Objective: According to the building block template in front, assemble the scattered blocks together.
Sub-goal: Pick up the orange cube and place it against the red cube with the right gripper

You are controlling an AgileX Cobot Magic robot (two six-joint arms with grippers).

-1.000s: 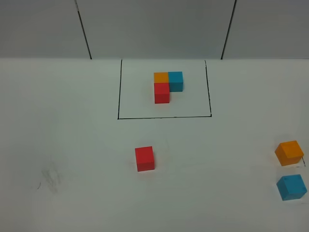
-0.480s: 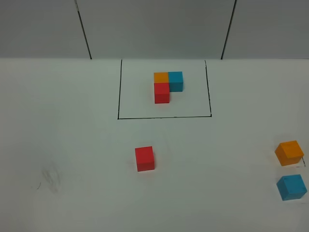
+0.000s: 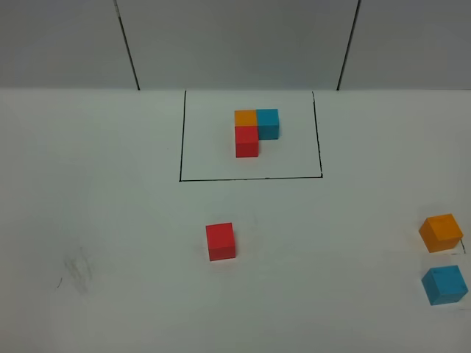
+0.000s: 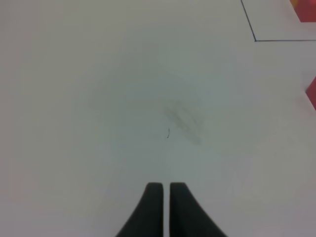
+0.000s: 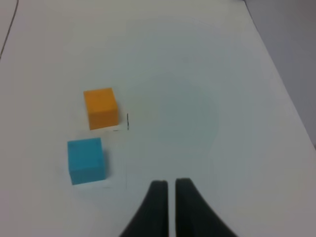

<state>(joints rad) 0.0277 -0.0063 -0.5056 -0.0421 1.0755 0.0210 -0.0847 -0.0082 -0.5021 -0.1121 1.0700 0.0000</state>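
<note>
Nearer than the building block template (image 3: 255,131) lies the red cube (image 3: 221,241); orange cube (image 3: 441,232) and blue cube (image 3: 444,285) sit far right of it. Left gripper (image 4: 166,186) and right gripper (image 5: 171,182) are clenched, empty. Cubes seem light, stiff: pinch opposite faces.

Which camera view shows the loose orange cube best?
The right wrist view: the loose orange cube sits large, whole, unobstructed. The exterior high view shows it small near the right edge; the left wrist view does not show it.
</note>
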